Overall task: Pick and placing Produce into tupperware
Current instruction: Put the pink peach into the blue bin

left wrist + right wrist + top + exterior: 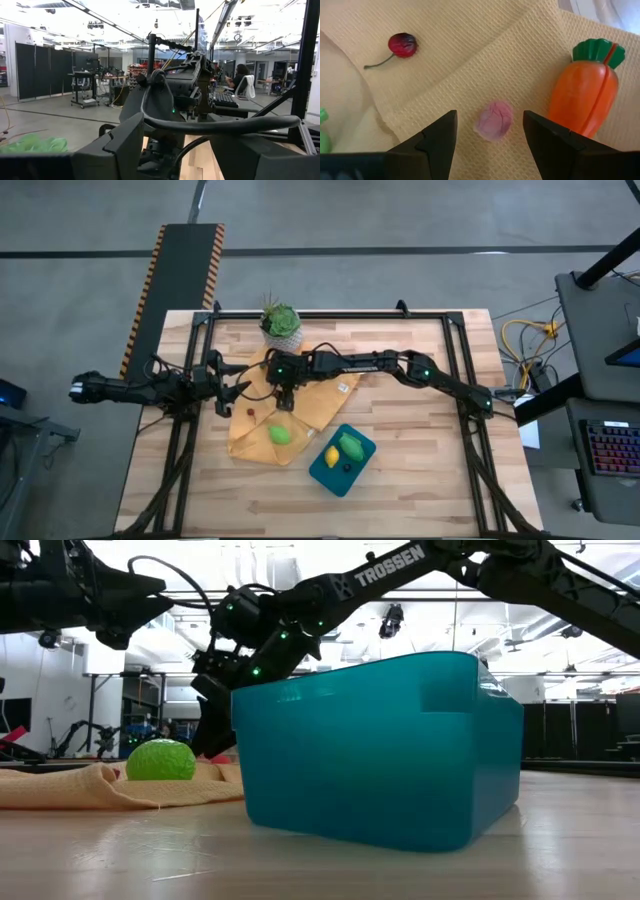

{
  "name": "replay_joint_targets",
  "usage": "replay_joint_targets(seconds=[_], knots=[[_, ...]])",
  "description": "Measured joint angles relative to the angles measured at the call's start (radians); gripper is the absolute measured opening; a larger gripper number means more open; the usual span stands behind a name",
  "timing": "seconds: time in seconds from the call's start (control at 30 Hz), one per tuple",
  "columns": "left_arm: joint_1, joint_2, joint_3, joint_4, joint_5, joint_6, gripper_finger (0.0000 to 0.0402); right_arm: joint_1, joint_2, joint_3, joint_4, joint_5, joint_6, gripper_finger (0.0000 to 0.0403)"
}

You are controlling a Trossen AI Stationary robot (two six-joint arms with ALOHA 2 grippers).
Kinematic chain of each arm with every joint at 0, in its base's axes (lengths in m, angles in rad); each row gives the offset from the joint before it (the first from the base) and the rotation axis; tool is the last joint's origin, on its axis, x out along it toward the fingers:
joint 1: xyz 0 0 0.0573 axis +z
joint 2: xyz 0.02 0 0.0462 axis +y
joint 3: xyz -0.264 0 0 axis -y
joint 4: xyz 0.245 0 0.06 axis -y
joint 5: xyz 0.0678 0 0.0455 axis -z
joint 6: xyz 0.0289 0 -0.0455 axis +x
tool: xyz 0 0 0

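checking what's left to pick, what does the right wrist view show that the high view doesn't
Only the right wrist view shows the orange plastic toy carrot and a small pink lumpy piece between the open right gripper fingers. Only the high view shows the teal plastic tupperware holding a yellow lemon-shaped piece, and the left gripper waiting at the cloth's edge. Both show the mustard-yellow woven cloth and small dark red cherry.

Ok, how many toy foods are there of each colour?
Green pieces: 2
Yellow piece: 1
Orange carrot: 1
Red cherry: 1
Pink piece: 1
Dark piece: 1
Total: 7
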Motion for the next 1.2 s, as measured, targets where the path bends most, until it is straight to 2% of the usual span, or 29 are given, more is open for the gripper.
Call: replay_joint_targets(seconds=[0.57, 1.2], knots=[[0.0, 0.0, 0.0, -0.001, 0.001, 0.0, 0.0202, -0.006, 0.019, -0.001, 0.034, -0.003, 0.068, 0.0219], [0.0, 0.001, 0.0, 0.0, 0.001, 0.0, 0.0202, -0.009, 0.034, -0.012, 0.035, 0.0, 0.071, 0.0216]])
